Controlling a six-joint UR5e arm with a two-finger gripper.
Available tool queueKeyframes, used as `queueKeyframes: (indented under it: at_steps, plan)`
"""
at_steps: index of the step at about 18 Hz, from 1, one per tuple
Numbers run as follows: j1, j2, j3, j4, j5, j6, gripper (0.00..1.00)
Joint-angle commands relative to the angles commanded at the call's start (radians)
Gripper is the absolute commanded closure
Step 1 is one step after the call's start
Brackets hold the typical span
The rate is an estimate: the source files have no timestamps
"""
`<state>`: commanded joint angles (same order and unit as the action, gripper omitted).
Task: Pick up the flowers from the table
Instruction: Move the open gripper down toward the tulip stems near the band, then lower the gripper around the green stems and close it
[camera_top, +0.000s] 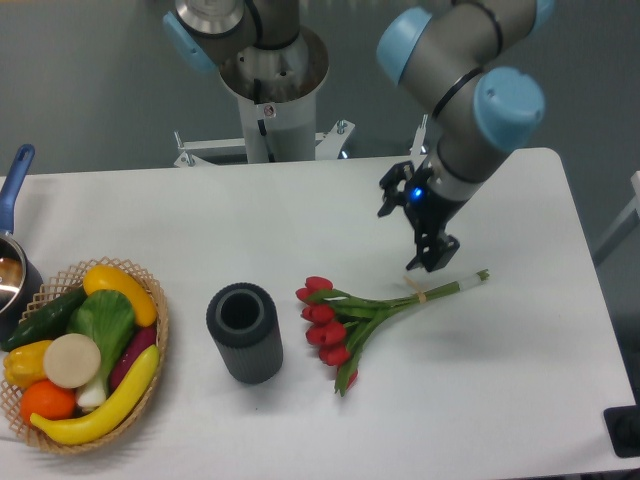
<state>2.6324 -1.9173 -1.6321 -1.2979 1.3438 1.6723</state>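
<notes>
1. My gripper (431, 262) hangs just above the tan band on the flowers (372, 310), which lie flat on the table (520, 380) at about 5 o'clock of its middle — red heads at 8 o'clock, cut stem ends at 2 o'clock.

2. From this angle I cannot tell whether my fingers are spread or together; nothing is between them yet.

3. I judge the bunch light and limp: thin stems that would bend, soft heads that would bruise. The bound stretch at the band looks the firmest hold — stems packed together, blooms well clear.

4. A dark ribbed cylinder (244, 332) stands upright at 9 o'clock of the flowers, open-topped, apparently empty.

5. At far 9 o'clock a wicker basket (160, 330) holds bananas, an orange, a cucumber and other produce; a blue-handled pot (14, 262) sits at the edge.
</notes>
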Motion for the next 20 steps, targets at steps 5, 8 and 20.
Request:
queueKeyframes:
  at_steps: [5, 8, 20]
  plan:
    - [-0.011, -0.054, -0.002, 0.054, -0.002, -0.019, 0.00]
    - [-0.012, -0.088, -0.005, 0.101, -0.002, -0.023, 0.00]
    - [-0.031, -0.132, -0.051, 0.195, 0.002, -0.089, 0.00]
